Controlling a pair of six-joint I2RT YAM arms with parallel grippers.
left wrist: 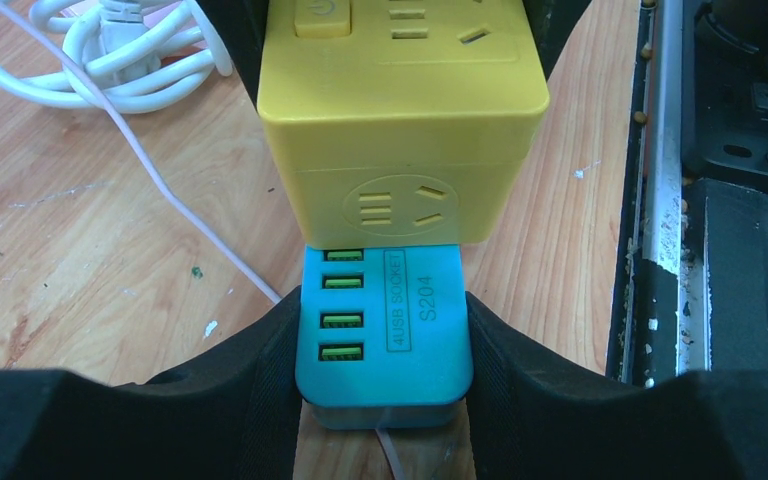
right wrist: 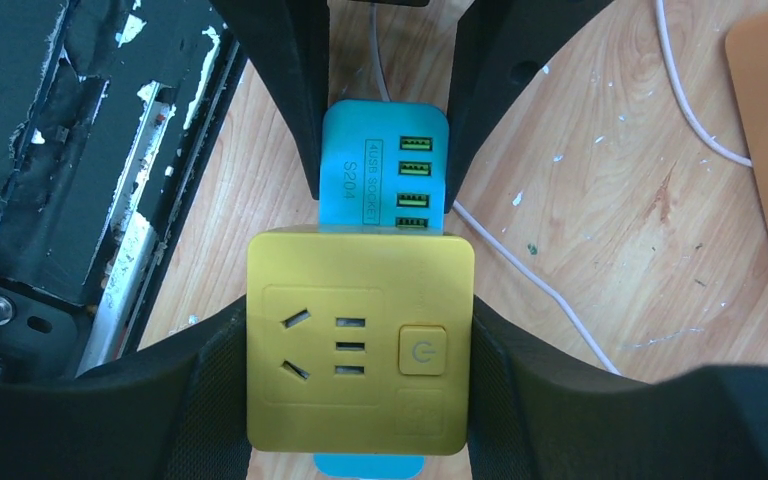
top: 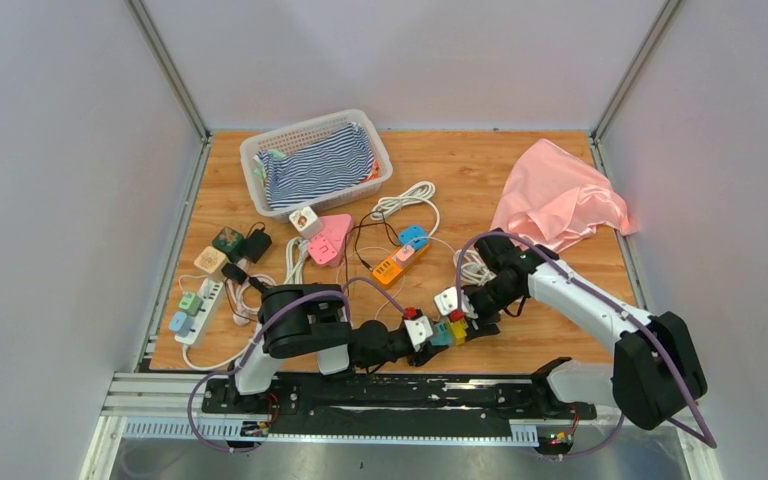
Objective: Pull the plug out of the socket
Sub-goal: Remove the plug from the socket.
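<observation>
The socket is a blue USB strip (left wrist: 430, 350) marked "4USB SOCKET"; it lies low over the wood near the table's front edge (top: 441, 336). My left gripper (left wrist: 384, 335) is shut on its sides, near the cable end. The plug, a yellow cube adapter (right wrist: 360, 340), sits pressed onto the strip's top face, and no gap shows between them. Blue (right wrist: 385, 180) sticks out on both sides of the cube. My right gripper (right wrist: 360, 375) is shut on the yellow cube (top: 457, 327), opposite the left gripper (top: 428, 334). The right gripper (top: 468, 322) comes in from the right.
The metal base rail (top: 360, 395) runs just in front of the two grippers. An orange power strip (top: 390, 268), a white cable coil (top: 405, 200), a pink adapter (top: 328, 240) and a white power strip (top: 198, 310) lie behind. A basket (top: 260, 150) and a pink cloth (top: 560, 195) sit at the back.
</observation>
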